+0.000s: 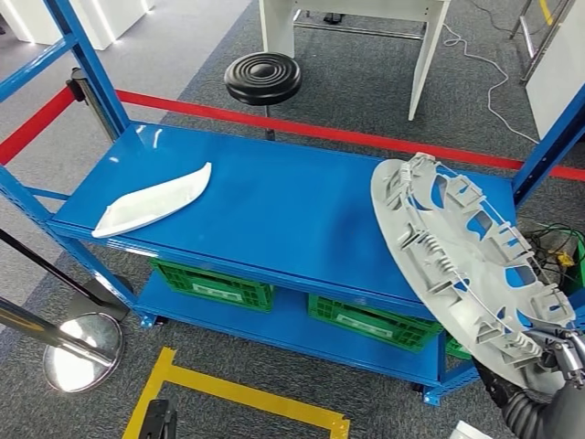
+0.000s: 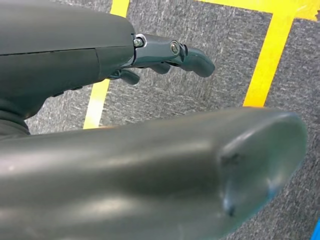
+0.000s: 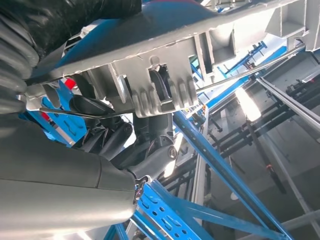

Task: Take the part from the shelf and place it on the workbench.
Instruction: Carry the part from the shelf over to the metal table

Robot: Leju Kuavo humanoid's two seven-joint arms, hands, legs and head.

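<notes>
Our right hand (image 1: 552, 361) grips the part (image 1: 462, 256), a grey ribbed disc, by its near rim, fingers (image 3: 113, 137) curled under the edge. The disc tilts up and away from the hand, leaning over the right end of the shelf (image 1: 276, 201), off its top. Our left hand (image 2: 170, 55) hangs over the floor, fingers loosely apart, holding nothing. Left of the part a white trim (image 1: 155, 201) lies on the shelf; beyond stands a black stool (image 1: 262, 78).

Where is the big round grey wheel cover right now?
In the head view, the grey wheel cover is on the right, tilted over the blue shelf's right end, held by the right hand.
</notes>
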